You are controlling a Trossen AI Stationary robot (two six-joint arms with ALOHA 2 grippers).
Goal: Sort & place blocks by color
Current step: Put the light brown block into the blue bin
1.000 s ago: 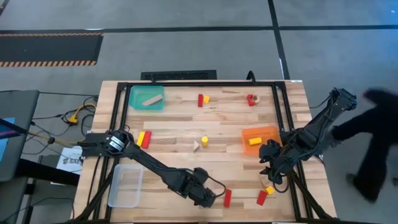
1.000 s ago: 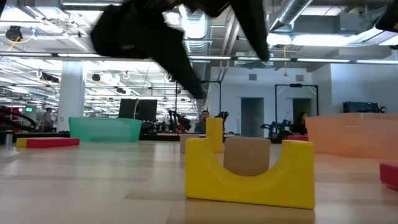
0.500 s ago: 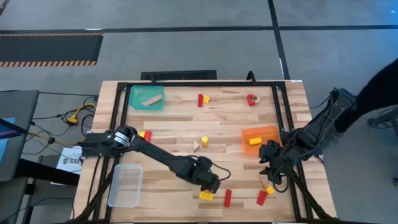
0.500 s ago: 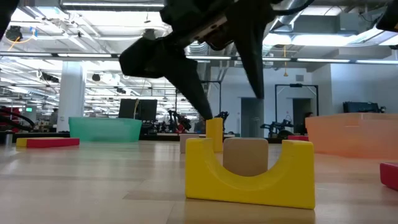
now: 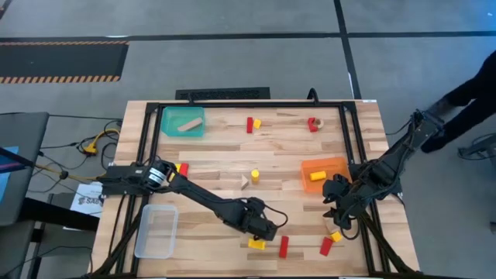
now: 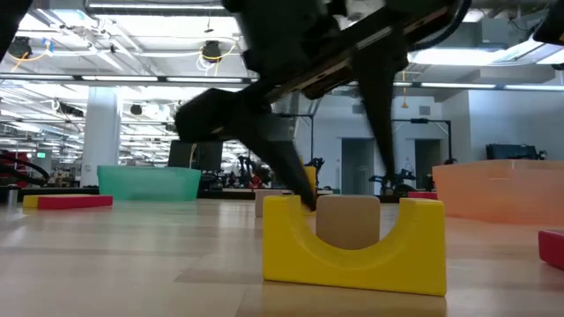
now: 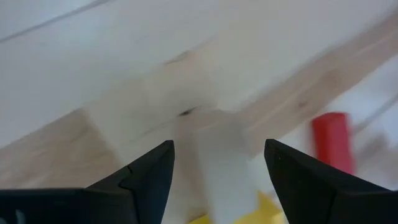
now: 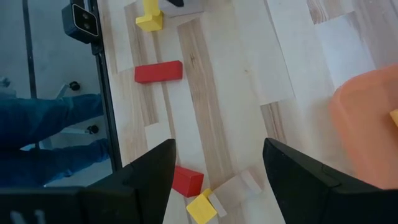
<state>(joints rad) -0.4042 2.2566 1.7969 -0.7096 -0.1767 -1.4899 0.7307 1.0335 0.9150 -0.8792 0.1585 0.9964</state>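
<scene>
The yellow arch block point(image 5: 256, 244) rests on its flat side, opening up, near the table's near edge, large in the low view point(image 6: 352, 255). A pale wood block point(image 6: 350, 220) shows through its opening. My left gripper point(image 5: 264, 229) is open just on the far side of the arch, fingers pointing down point(image 6: 348, 194), touching nothing point(image 7: 217, 146). A red brick point(image 5: 284, 246) lies to the right of the arch. My right gripper point(image 5: 339, 219) hangs open point(image 8: 217, 146) above a red block point(image 8: 186, 180), a yellow block point(image 8: 202, 208) and a pale piece point(image 8: 233, 186).
The teal tray point(image 5: 184, 122) holds a pale block, the orange tray point(image 5: 325, 174) a yellow one, and the clear tray point(image 5: 157, 231) sits near left. Red, yellow and pale blocks lie scattered point(image 5: 253, 124) point(image 5: 314, 124) point(image 5: 180, 172) point(image 5: 252, 178). A person point(image 5: 473, 93) stands beyond the right edge.
My left gripper has moved from right over the yellow arch toward the table's far edge, uncovering the arch in the high view; the arch has stayed in place. The person beside the table's right edge has shifted about.
</scene>
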